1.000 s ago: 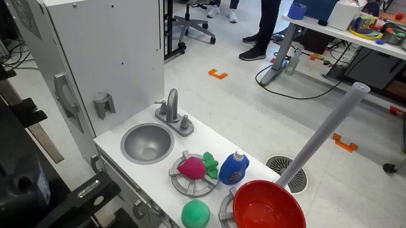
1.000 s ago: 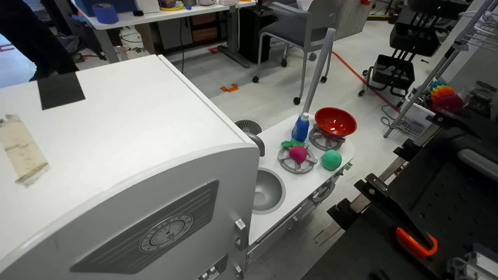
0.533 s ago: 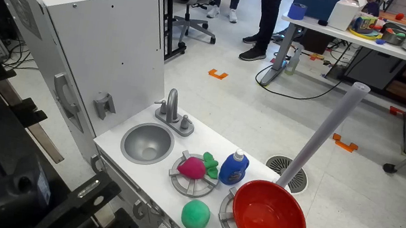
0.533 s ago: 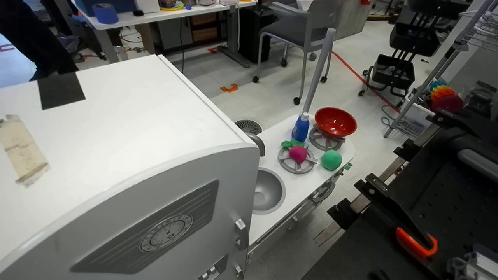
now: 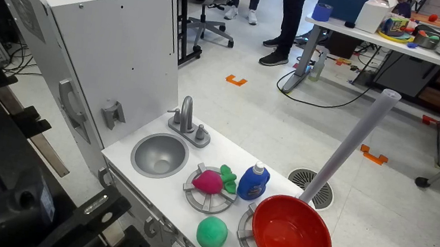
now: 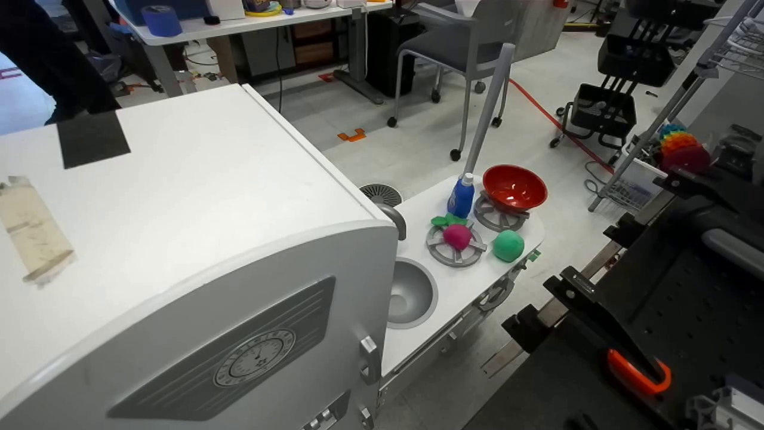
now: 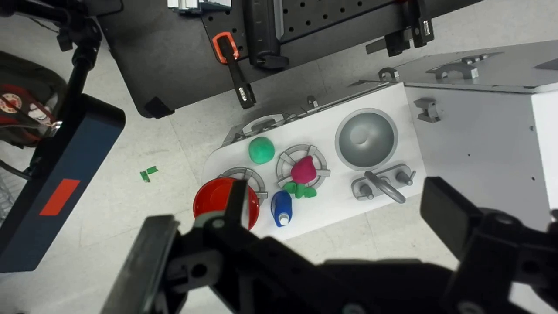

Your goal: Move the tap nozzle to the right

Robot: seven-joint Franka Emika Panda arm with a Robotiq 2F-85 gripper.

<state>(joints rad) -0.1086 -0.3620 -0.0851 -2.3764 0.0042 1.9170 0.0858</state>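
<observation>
The tap nozzle is a grey curved spout (image 5: 187,115) standing upright on a base with two small side handles, behind the round grey sink basin (image 5: 159,156). In an exterior view only the top of the tap nozzle (image 6: 395,222) shows past the white cabinet. In the wrist view the tap nozzle (image 7: 386,187) slants across its base, its tip away from the basin. My gripper (image 7: 336,194) shows only in the wrist view, with its fingers wide apart and nothing held. It hangs high above the counter, touching nothing; the tap appears between the fingers, nearer the right one.
A tall white cabinet (image 5: 115,50) borders the sink. The counter holds a pink fruit (image 5: 209,181) on a burner, a blue bottle (image 5: 254,182), a green ball (image 5: 212,234) and a red bowl (image 5: 292,237). A long grey tube (image 5: 348,147) rises behind the bowl.
</observation>
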